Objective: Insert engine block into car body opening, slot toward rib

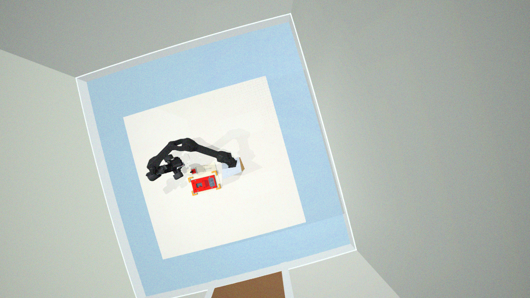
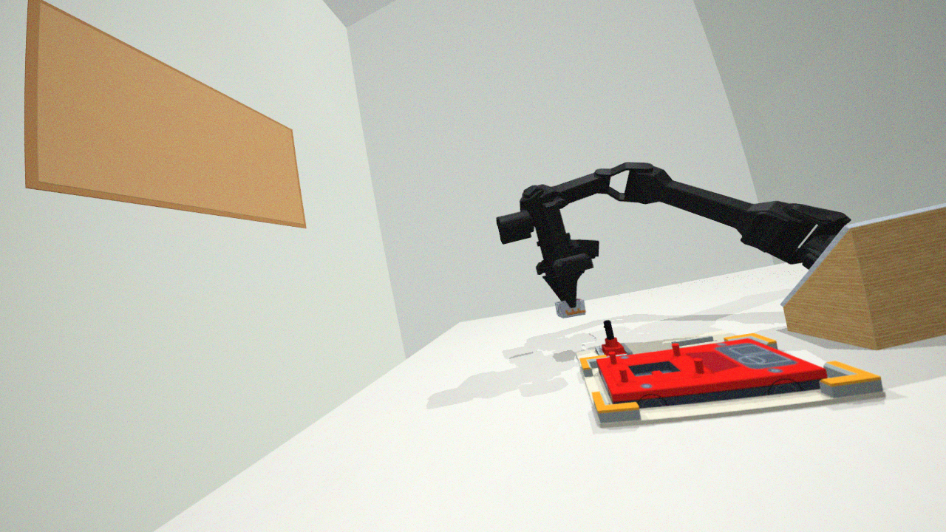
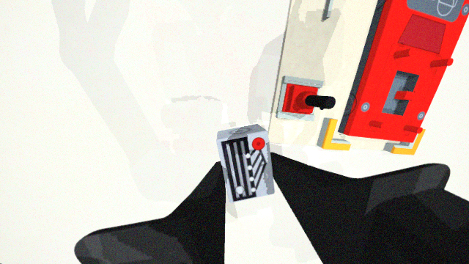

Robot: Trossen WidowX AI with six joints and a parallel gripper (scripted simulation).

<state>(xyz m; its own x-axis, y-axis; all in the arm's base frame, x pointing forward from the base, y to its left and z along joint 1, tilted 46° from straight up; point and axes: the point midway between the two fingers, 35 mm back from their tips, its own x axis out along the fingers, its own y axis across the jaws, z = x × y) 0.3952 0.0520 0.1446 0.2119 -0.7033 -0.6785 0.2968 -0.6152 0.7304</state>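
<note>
The pincer (image 2: 571,303) is clamped on the engine block (image 2: 571,308), a small grey box hanging clear above the white bench (image 2: 423,456), short of the car body's near end. In the wrist view the engine block (image 3: 245,163) sits between the two dark fingers, its upward face marked with black and white stripes, a row of pale dots and one red disc at a corner; its long axis runs roughly along the line of the fingers, pointing away from the wrist. The relation that matters next, as I judge it, is that the opening (image 3: 400,93) in the red car body (image 3: 407,70) lies off to the right and further out from the block, past the small red mount with its black peg (image 3: 319,102). The opening is a dark rectangular recess, with a short red rib (image 3: 401,95) jutting into it from one side. Which face of the block carries the slot I cannot tell, so its turn relative to that rib is unsettled. The car body is a flat, glossy red slab studded with short red posts, resting on a pale base plate (image 2: 668,411) with grey and yellow corner brackets. Everything looks rigid and hard-edged, so the fit will likely tolerate little tilt.
</note>
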